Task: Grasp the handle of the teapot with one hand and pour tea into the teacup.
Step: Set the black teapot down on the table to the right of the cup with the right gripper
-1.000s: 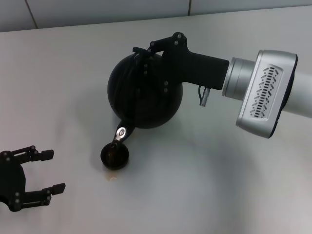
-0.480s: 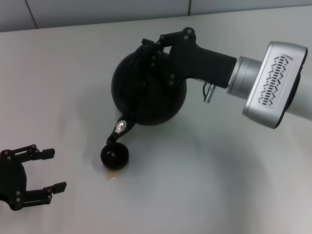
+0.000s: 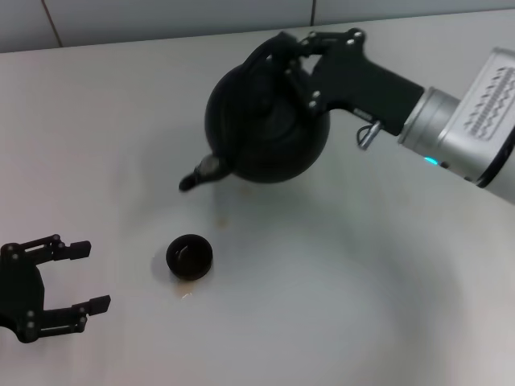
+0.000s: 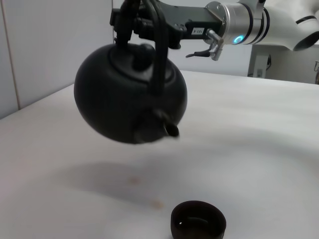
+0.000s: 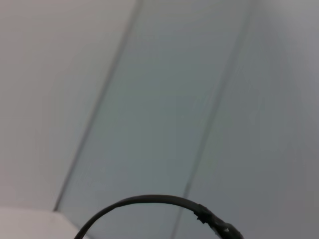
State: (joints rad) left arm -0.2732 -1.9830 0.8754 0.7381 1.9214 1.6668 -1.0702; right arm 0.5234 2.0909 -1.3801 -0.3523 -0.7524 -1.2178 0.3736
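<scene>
The matte-black teapot (image 3: 265, 125) hangs in the air above the table, its spout (image 3: 197, 175) pointing toward the near left. My right gripper (image 3: 299, 50) is shut on the handle (image 4: 159, 55) at the pot's top. The handle also shows as a thin arc in the right wrist view (image 5: 149, 200). The small black teacup (image 3: 190, 256) stands on the table, nearer to me than the spout and apart from it. In the left wrist view the teacup (image 4: 198, 221) sits below the teapot (image 4: 127, 97). My left gripper (image 3: 92, 277) is open and empty at the near left.
Small brownish drops lie on the white table (image 3: 338, 273) between pot and cup (image 3: 221, 215) and just in front of the cup (image 3: 186, 295). A tiled wall (image 3: 161, 16) runs along the table's far edge.
The right arm has lifted the teapot and carried it back and to the right, away from the cup. The spout no longer hangs over the cup. The left arm has not moved.
</scene>
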